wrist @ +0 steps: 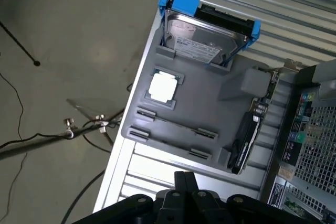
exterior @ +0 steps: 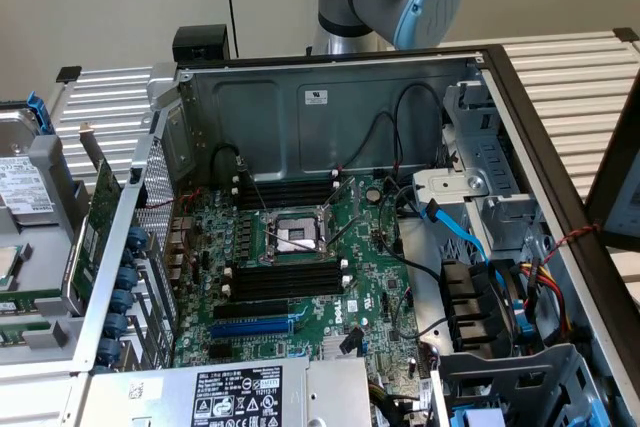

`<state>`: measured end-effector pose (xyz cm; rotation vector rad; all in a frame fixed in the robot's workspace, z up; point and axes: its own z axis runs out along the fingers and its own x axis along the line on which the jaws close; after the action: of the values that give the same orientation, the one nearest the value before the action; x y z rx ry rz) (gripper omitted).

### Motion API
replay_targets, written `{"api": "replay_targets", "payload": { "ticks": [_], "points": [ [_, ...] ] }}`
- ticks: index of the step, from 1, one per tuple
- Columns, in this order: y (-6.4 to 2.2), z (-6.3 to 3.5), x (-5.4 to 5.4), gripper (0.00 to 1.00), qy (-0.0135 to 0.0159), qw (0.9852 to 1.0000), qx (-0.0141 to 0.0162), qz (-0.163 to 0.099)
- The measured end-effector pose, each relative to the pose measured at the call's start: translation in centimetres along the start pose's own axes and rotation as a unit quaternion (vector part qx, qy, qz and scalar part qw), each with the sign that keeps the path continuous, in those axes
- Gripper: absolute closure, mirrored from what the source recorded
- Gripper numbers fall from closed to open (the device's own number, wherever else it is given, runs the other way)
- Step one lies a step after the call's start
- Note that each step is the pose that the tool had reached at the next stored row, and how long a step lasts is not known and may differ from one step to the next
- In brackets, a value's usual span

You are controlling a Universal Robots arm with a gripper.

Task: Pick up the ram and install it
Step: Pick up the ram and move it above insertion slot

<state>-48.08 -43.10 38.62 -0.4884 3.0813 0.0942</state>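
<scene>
Gripper (wrist: 184, 176) fingers are pressed together with nothing between them (no part is held). You will find the ram (wrist: 245, 141) standing on edge in the gray tray (wrist: 210, 108), beside the computer case (exterior: 260, 107). In the exterior view, that tray lies at the case's 9 o'clock.

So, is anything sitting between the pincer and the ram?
Nothing visible. The shut pincer points at the gray tray, where the ram stands on edge in its holder, with open air between them. The card stands apart in the same tray, off that line.
</scene>
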Motion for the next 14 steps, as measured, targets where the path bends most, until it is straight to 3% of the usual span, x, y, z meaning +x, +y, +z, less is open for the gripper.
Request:
{"api": "replay_targets", "payload": {
  "ticks": [3,7,11,14],
  "points": [
    [0.00,0.03,0.00,0.90,0.0015,0.9996,-0.0008,-0.027],
    [-0.01,0.07,0.00,0.90,0.0036,0.9980,-0.0019,-0.064],
    [-0.01,0.10,0.00,0.90,0.0056,0.9950,-0.0029,-0.100],
    [-0.01,0.12,0.00,0.90,0.0072,0.9919,-0.0038,-0.127]
  ]
}}
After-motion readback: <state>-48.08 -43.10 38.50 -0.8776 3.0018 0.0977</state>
